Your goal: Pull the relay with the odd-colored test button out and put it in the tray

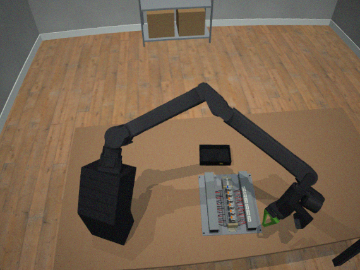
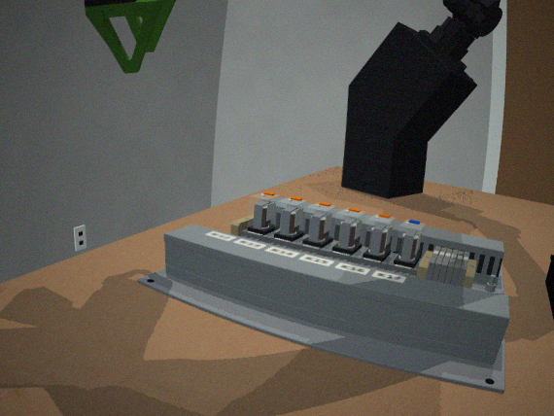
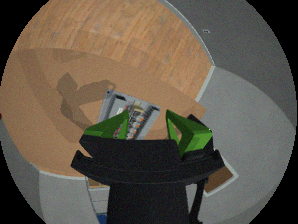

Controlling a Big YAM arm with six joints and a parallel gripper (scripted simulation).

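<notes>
We have our claw (image 1: 270,219) (image 2: 130,36) (image 3: 147,113) up in the air at the side of the panel (image 1: 203,221) (image 2: 335,335) (image 3: 106,106) away from the arm's base (image 1: 104,195) (image 2: 379,112), its green fingers parted and nothing between them, so it is released and touches nothing. The relay with the blue button (image 1: 228,187) (image 2: 411,247) is the one that differs, and it sits in its socket at one end of the row of six, next to the terminal blocks (image 1: 227,181) (image 2: 448,264). The other five, the relays with orange buttons (image 1: 231,208) (image 2: 320,228) (image 3: 135,129), stand upright beside it in one line, as far as we can see. On either side of the row runs a long grey duct, and the duct with white labels (image 1: 248,202) (image 2: 330,287) is the one nearer our claw in the top view. Red and dark wires (image 1: 241,206) lie between the row and the ducts. Our black tray (image 1: 215,163) stands open side up on the brown surface (image 1: 170,227) (image 2: 194,335) (image 3: 85,107), apart from the panel and just beyond the end where the blue-button relay sits. We see no relay in the tray; a small yellow mark shows on its near side. The arm reaches over from its base in a high bend, its forearm (image 1: 265,142) sloping down past the tray toward the claw.
</notes>
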